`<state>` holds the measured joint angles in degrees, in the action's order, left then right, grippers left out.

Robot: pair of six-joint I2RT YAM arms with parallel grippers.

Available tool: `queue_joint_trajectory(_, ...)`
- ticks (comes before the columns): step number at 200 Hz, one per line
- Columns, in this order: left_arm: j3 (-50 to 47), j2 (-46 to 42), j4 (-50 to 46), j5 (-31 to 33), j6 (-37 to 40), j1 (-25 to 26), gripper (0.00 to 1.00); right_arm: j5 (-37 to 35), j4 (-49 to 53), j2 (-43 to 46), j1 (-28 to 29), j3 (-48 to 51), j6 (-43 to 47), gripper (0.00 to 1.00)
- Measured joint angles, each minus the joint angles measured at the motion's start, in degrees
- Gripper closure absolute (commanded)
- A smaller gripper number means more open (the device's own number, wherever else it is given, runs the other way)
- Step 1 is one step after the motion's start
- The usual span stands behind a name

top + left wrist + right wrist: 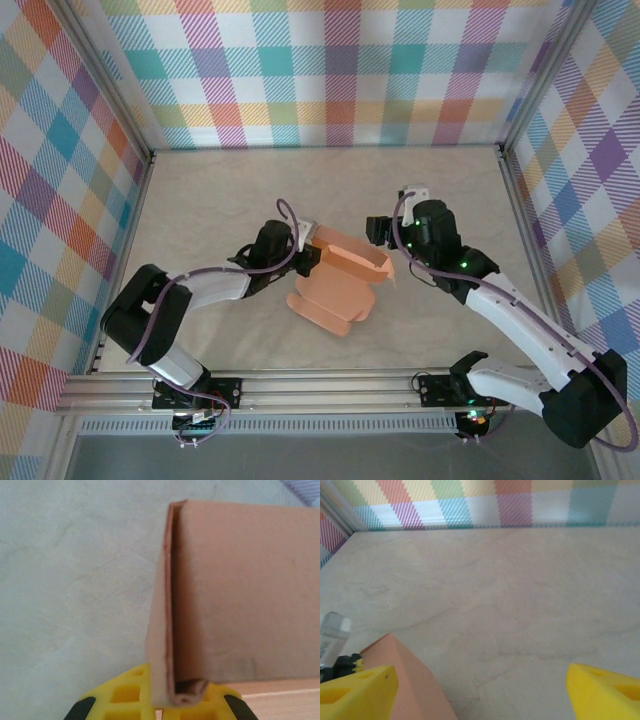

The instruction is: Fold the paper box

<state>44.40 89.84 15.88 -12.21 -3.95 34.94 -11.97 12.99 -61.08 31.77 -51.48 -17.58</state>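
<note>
A salmon-orange thin cardboard paper box [340, 285] sits near the middle of the pale, mottled counter [230, 190], between the two arms. It is partly folded: its flat panel with rounded tabs lies on the near side, and a low wall stands up along the far side.

The left arm [215, 285] reaches in from the left, its tip meeting the left end of that raised wall. In the left wrist view, the yellow left fingers [125, 697] are pressed together on the bottom edge of an upright cardboard flap [240, 590]. The flap appears to be two layers folded one against the other, though the close view makes this hard to confirm.

The right arm [500, 300] comes in from the right, and its tip is just beside the right end of the wall. In the right wrist view, the yellow right fingers [357, 690] are spread wide and hold nothing. A corner of the box [405, 680] shows below the left-hand finger, with bare counter [510, 605] beyond.

A pastel plaid wall [330, 70] encloses the far side and both flanks.
</note>
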Motion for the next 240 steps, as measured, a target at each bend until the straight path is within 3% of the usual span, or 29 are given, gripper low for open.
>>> queue_joint_trajectory(39, 19.45, 0.00, -27.89, 6.01, 14.23, -0.02, 1.00, 5.75, 2.43, -2.29, -4.04, -0.02, -4.33, 0.14)
queue_joint_trajectory(72, 35.50, 5.55, -49.83, 12.98, 24.61, 0.00, 1.00, 8.66, 3.23, -3.63, -5.60, -0.02, -4.72, 0.14)
queue_joint_trajectory(131, 45.94, 18.16, -77.42, 22.34, 36.33, 0.00, 1.00, 11.63, 3.67, -4.24, -7.52, 0.31, -4.74, 0.14)
queue_joint_trajectory(184, 62.27, 31.78, -93.31, 18.25, 38.77, -0.22, 1.00, 13.99, 2.93, -5.27, -8.24, 3.72, -5.79, 0.13)
queue_joint_trajectory(240, 68.13, 40.04, -95.32, 22.73, 35.45, 0.00, 1.00, 14.88, 1.55, -5.31, -8.94, 6.43, -6.01, 0.13)
